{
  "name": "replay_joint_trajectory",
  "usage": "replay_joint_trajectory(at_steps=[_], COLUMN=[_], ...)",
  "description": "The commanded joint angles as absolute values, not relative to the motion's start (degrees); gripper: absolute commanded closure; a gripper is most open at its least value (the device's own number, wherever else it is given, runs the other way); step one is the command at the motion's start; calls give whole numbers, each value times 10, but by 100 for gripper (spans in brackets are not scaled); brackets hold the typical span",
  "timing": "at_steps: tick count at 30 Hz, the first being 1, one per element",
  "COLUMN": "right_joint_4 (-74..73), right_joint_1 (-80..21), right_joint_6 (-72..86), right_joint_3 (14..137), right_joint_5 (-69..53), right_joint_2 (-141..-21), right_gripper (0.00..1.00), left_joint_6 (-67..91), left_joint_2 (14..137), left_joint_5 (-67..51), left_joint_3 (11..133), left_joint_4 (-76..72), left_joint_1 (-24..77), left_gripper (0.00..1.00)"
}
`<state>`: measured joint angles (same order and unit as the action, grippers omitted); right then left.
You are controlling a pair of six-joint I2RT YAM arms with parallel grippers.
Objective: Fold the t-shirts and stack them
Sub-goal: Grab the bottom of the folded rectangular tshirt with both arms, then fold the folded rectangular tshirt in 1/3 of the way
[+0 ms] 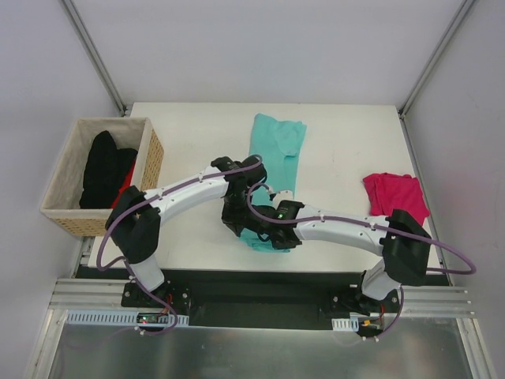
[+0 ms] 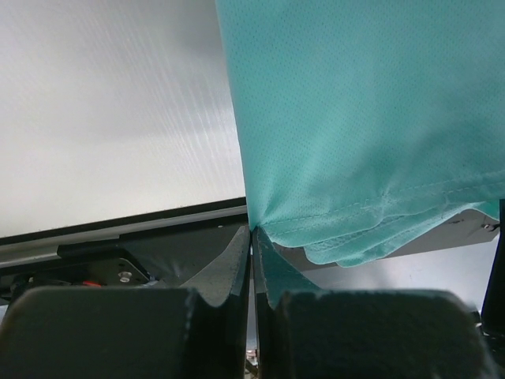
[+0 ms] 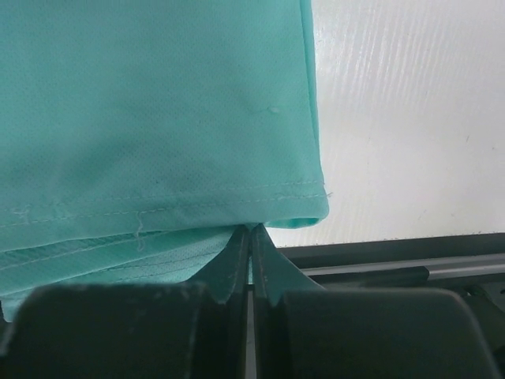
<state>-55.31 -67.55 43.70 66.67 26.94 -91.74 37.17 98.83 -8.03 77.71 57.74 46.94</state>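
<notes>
I can read nothing here: no word, number, brand or sign in any of my views. The teal t-shirt [image 2: 363, 118], seen close up from both my wrists, shows only plain weave and a stitched hem, with no tag or print on the part I see. Everything else is too small or too plain to give me a letter.
</notes>
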Motion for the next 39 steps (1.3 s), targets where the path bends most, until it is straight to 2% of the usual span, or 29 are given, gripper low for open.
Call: replay_joint_trajectory(at_steps=[1,32,39], right_joint_4=[-597,-665,-679], right_joint_1=[-688,-760,-759], right_joint_6=[462,517,498], right_joint_3=[693,715,752], right_joint_5=[302,321,340], right_joint_2=[-882,-838,-864], right_gripper=[99,99,99], left_joint_6=[399,493,464], left_joint_2=[950,892,939], left_joint_5=[-65,-90,-51], left_joint_3=[763,713,796], left_joint_4=[608,635,665], left_joint_1=[483,573,572], left_gripper=[100,100,100])
